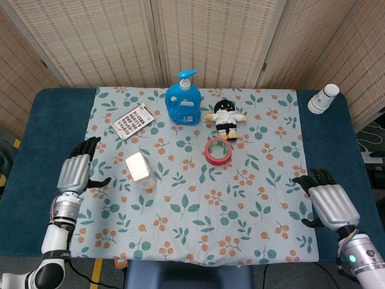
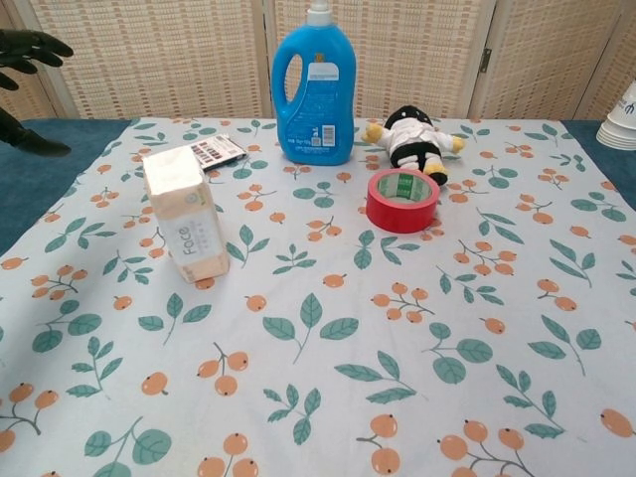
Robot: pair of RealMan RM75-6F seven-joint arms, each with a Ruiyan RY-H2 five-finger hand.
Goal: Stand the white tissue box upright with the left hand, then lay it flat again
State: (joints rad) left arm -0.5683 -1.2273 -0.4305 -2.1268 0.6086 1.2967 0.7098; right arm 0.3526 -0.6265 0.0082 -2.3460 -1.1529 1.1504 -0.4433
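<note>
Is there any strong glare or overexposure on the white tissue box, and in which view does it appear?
Head view: the top face of the white tissue box is washed out, nearly pure white, its detail lost. Chest view: the box is evenly lit, and its printed side is sharp and readable.

left hand [image 1: 77, 171]: lower left of head view, fingers spread, thumb out to the side, holding nothing | right hand [image 1: 328, 201]: lower right of head view, back up, fingers apart, holding nothing
</note>
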